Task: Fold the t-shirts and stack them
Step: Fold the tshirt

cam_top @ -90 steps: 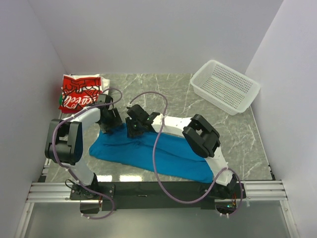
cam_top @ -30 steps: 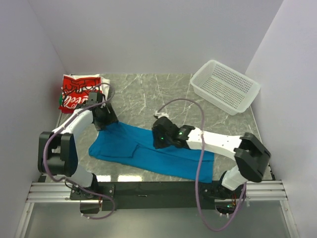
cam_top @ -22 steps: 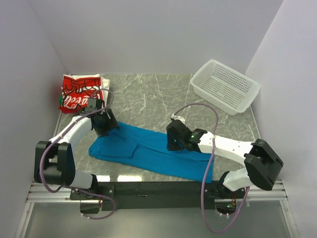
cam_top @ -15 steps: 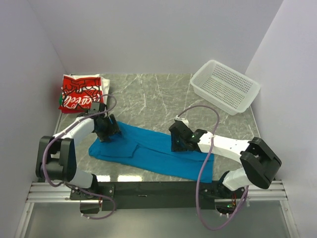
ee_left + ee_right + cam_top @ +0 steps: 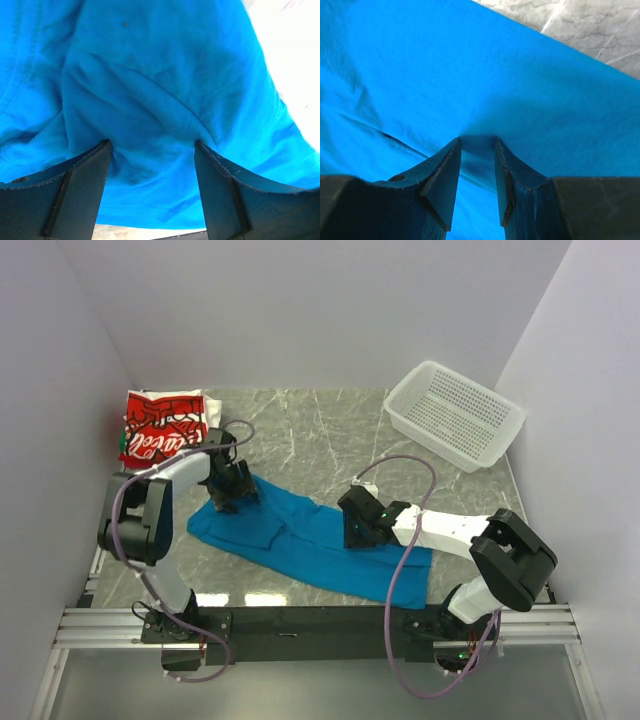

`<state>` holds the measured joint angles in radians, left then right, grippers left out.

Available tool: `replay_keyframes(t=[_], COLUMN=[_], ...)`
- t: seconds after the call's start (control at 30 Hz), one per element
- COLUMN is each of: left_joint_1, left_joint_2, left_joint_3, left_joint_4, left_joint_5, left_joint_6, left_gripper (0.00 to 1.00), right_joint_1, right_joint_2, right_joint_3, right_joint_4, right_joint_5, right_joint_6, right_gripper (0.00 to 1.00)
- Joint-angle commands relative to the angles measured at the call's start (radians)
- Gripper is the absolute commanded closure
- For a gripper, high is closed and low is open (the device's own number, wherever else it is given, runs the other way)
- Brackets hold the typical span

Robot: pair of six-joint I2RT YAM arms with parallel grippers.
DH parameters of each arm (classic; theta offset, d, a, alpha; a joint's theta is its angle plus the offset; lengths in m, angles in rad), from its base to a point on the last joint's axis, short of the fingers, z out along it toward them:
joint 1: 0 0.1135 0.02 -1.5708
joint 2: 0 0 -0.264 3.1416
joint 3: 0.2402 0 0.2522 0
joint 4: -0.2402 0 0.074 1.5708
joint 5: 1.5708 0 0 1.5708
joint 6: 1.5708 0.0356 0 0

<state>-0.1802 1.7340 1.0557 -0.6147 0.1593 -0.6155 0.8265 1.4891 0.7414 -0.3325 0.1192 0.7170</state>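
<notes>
The bright-blue t-shirt (image 5: pixel 300 540) lies as a long crumpled band across the near middle of the marble table. My left gripper (image 5: pixel 232 490) is at its far left end. In the left wrist view the left gripper (image 5: pixel 150 145) is open, its jaws wide apart and pressed down on the blue cloth (image 5: pixel 150 75). My right gripper (image 5: pixel 355 530) is on the shirt's right half. In the right wrist view the right gripper (image 5: pixel 477 140) has its jaws part open, resting on the blue cloth (image 5: pixel 470 75). The folded red-and-white t-shirt (image 5: pixel 160 425) lies at the far left corner.
A white perforated basket (image 5: pixel 455 412) stands at the far right corner. Bare marble tabletop (image 5: pixel 300 430) lies between the folded shirt and the basket. White walls close in the left, far and right sides.
My right gripper has slid rightward over the blue shirt from the middle. My left gripper dropped toward the shirt's left end, then shifted right, and that end moved with it.
</notes>
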Motion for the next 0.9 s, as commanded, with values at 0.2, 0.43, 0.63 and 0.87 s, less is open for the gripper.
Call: replay_keyframes(t=[0.2,0.43,0.63,0.87], left_joint_1=[-0.044,-0.064,-0.117,-0.180], left_joint_2=[0.289,0.482,0.640,0.704], left_joint_3=[0.325,0.593,0.841,1.070], left_joint_4=[-0.034,-0.095,-0.092,-0.097], left_joint_5=[-0.135,-0.149,-0.063,-0.047], left_joint_6=[0.066,0.077,0.102,0.080], left_gripper=[0.26,0.26,0.26,0.26], right_joint_1=[0.005,0.013,0.043,0.088], right_joint_2=[0.013,-0.042,-0.009,0.023], right_joint_3=[0.013,0.055,0.108,0.237], right_joint_4=[-0.120,-0.214,-0.214,-0.269], right_joint_5=[-0.076,-0.116,-0.196,-0.151], right_joint_6=[0.027,0.075,0.070,0.055], right_gripper=[0.61,0.61,0.61,0.62])
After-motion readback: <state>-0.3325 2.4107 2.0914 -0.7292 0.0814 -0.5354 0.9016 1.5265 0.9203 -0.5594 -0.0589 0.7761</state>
